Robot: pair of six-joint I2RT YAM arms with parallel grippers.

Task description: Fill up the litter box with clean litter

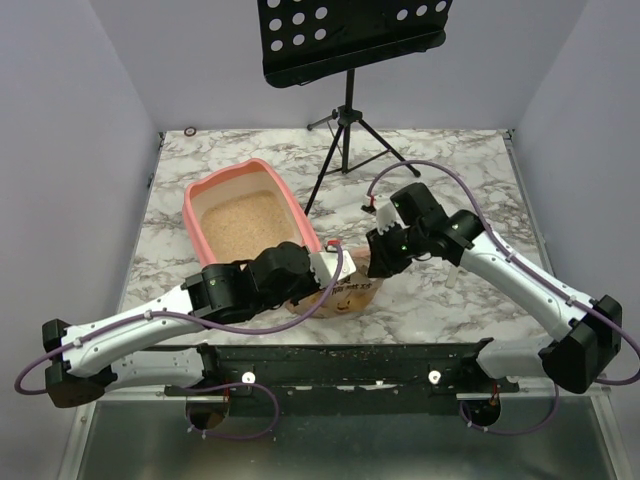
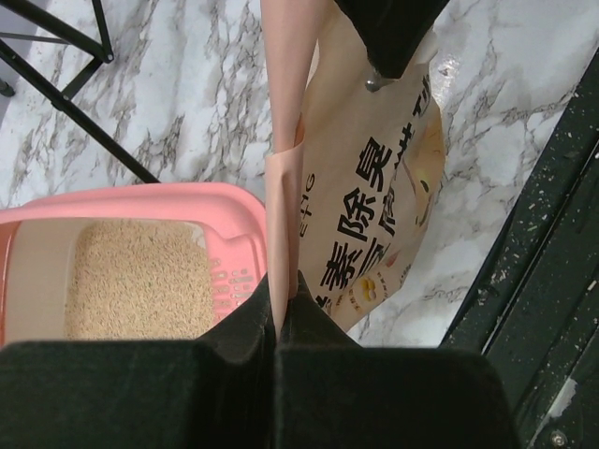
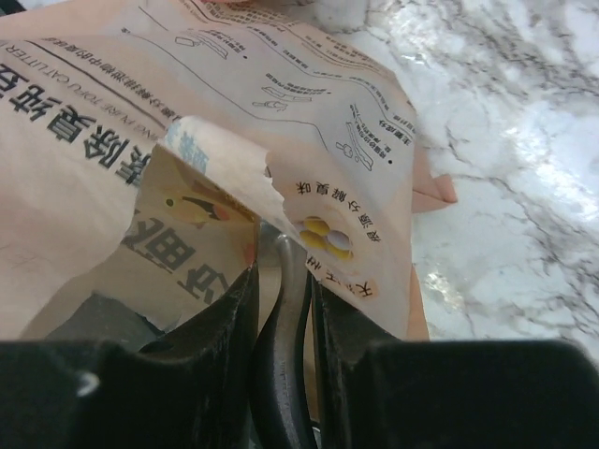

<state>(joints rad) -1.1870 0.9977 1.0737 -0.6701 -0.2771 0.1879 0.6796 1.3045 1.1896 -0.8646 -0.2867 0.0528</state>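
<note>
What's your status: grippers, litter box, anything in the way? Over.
Left gripper shut on bag edge. Right gripper shut on dark tool. Litter box holds litter. Music stand leg near box.

White arms (image 1: 130,330), black joints (image 1: 270,275), purple cables (image 1: 425,162).

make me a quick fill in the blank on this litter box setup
The litter box holds a layer of beige ____. The left arm's jaws are shut on the ____ printed with Chinese characters. The table top is patterned like ____. Behind the box is a black ____ stand.
Missing: litter; bag; marble; music.
</note>
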